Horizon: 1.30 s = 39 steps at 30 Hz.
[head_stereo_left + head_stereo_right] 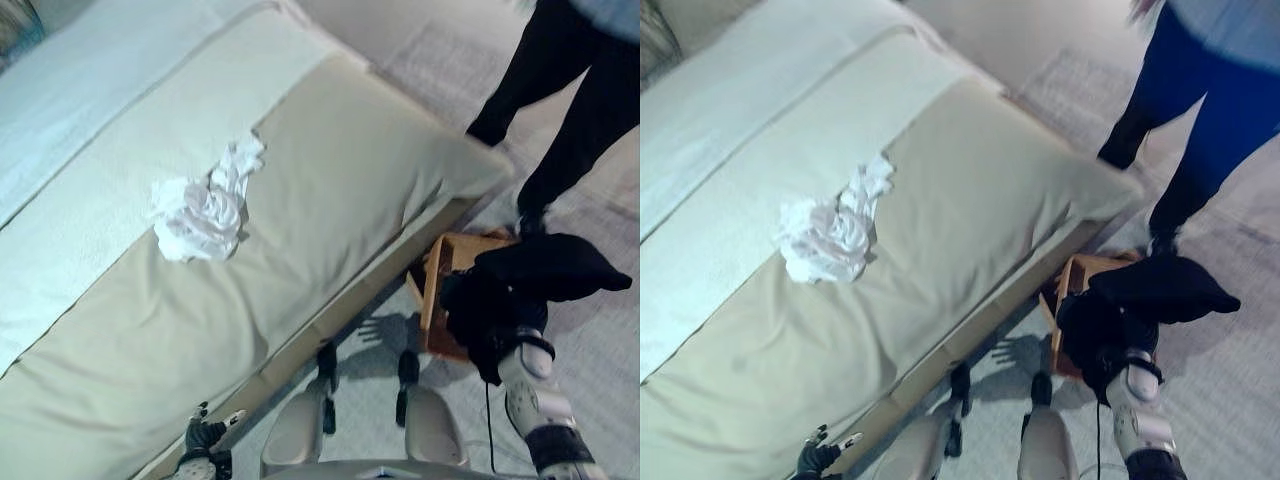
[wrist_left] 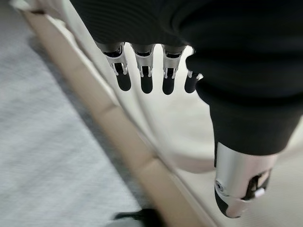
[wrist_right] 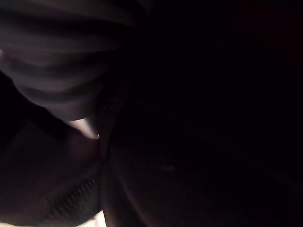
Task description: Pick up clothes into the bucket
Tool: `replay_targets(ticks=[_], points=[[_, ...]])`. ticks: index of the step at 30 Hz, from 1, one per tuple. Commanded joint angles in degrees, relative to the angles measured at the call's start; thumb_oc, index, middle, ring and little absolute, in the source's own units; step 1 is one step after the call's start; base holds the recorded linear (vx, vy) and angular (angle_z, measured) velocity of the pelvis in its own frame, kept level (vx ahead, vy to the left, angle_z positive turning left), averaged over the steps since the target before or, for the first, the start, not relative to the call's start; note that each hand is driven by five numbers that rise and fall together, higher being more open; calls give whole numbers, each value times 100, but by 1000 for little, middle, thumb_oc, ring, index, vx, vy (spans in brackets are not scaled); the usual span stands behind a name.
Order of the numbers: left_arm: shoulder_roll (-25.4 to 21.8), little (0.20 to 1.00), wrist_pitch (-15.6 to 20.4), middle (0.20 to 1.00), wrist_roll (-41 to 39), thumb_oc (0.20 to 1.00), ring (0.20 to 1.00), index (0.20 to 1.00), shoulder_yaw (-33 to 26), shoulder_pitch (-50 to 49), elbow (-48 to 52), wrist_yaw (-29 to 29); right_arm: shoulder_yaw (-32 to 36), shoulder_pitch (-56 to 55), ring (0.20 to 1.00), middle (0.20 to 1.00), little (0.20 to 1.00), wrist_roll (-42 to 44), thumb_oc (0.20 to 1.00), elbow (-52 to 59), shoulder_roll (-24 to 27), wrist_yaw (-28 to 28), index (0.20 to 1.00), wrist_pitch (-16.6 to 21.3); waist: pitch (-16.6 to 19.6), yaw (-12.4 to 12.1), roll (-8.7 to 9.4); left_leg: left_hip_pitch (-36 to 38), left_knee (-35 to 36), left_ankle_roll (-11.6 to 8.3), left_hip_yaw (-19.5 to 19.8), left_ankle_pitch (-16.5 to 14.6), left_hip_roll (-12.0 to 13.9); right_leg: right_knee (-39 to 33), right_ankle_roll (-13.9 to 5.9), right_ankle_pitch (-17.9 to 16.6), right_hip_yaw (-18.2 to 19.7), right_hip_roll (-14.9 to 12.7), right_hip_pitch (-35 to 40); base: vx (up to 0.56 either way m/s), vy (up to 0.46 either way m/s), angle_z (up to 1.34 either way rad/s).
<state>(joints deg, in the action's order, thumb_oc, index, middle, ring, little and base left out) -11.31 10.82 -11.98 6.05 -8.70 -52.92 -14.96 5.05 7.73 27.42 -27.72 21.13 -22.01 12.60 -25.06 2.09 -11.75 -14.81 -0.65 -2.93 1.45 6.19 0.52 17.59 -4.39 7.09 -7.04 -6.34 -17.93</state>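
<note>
Black garment: draped over right hand, grip unseen, above wooden bucket. Step: depositing. Next: release, then white clothes beyond slack-fingered, empty left hand.

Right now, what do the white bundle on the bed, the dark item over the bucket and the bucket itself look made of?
White bundle: soft thin cloth, matte, judging by its crumpled folds. Dark item: limp black fabric, matte, draped over the right hand; weave unreadable. Bucket: looks like light wood, flat orange-tan panels with straight edges, though laminate is possible.
</note>
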Motion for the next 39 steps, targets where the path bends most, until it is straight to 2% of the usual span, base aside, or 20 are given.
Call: replay_targets(ticks=[1,2,4,9,10,13,15,19,20,21,22,31,39], points=[[-290,1000,358,1000,-218,1000,1000,1000,305,232,570,-102,167,615,200,200,200,-664,200,-172,434,-853,200,504,-174,-98,146,-89,-888,149,-135,-711,-283,98,-31,-272,270,-75,-354,-41,-24,2],[-287,1000,357,1000,-219,1000,1000,1000,302,238,570,-102,164,628,200,200,200,-661,200,-185,440,-852,200,511,-172,-99,146,-102,-899,149,-139,-716,-283,109,-31,-268,274,-76,-369,-89,-40,5],[-330,1000,533,1000,-581,1000,1000,1000,551,301,1119,-123,176,1143,200,200,200,-711,200,-812,747,-1229,200,475,-446,-110,51,-427,-1107,150,-152,-745,-285,414,-13,-205,314,-102,-767,-76,-24,2],[-449,1000,672,1000,-836,1000,1000,1000,939,349,1770,-92,141,1766,200,200,200,-704,200,-1759,1365,-1627,200,375,-473,-164,-156,-1065,-1181,114,-177,-676,-327,783,5,-125,378,-193,-1562,-20,2,-3],[-443,1000,671,1000,-837,1000,1000,1000,936,354,1770,-92,135,1781,200,200,200,-699,200,-1772,1373,-1623,200,379,-473,-162,-156,-1078,-1187,114,-179,-677,-330,794,4,-123,382,-195,-1578,0,0,0],[-498,1000,677,1000,-887,1000,1000,1000,1116,388,1850,-165,50,2211,200,200,200,-657,200,-2398,1861,-1824,200,262,-473,-228,-284,-1378,-1054,88,-203,-560,-328,941,6,-126,425,-215,-2077,-3,2,-5],[-486,1000,674,1000,-904,1000,1000,1000,1148,401,1849,-165,25,2317,200,200,200,-570,200,-2525,1944,-1798,200,261,-473,-240,-312,-1415,-999,77,-202,-526,-318,946,2,-131,426,-234,-2161,2,-4,-4],[-462,1000,668,1000,-951,1000,1000,1000,1322,523,1657,-175,-258,2761,200,200,200,-696,200,-3050,2462,-1839,200,98,-473,-302,-416,-1527,-524,21,-201,-295,-299,906,-34,-185,434,-231,-2515,3,-2,-2],[-455,1000,670,1000,-951,1000,1000,1000,1320,528,1653,-175,-267,2775,285,285,285,-693,285,-3060,2469,-1836,285,101,-473,-300,-419,-1530,-519,20,-202,-290,-299,906,-34,-186,435,-231,-2521,0,0,0],[-444,1000,672,1000,-952,1000,1000,1000,1375,565,1639,-181,-352,2848,758,758,758,-731,758,-3159,2549,-1827,758,58,-473,-312,-438,-1555,-434,12,-199,-253,-294,908,-43,-203,440,-228,-2609,0,0,0],[-425,1000,688,1000,-962,1000,1000,1000,1431,609,1631,-198,-501,2982,1000,1000,1000,-849,1000,-3260,2676,-1836,1000,-1,-473,-330,-458,-1603,-317,5,-201,-197,-280,898,-55,-231,439,-230,-2721,0,0,0],[-373,1000,766,1000,-1071,1000,1000,1000,1544,865,1753,-230,-1137,3297,1000,1000,1000,-1255,1000,-3322,2691,-1631,1000,-108,-473,-361,-401,-1747,-181,12,-185,-143,-267,773,-77,-371,462,-172,-2957,0,-2,0],[-397,1000,855,1000,-1061,1000,1000,1000,1384,1065,1803,-262,-1726,3098,1000,1000,1000,-1766,1000,-2992,2301,-1201,1000,-103,-473,-344,-236,-1873,-334,33,-133,-165,-276,634,-79,-479,456,-145,-2936,-2,-8,-1]])
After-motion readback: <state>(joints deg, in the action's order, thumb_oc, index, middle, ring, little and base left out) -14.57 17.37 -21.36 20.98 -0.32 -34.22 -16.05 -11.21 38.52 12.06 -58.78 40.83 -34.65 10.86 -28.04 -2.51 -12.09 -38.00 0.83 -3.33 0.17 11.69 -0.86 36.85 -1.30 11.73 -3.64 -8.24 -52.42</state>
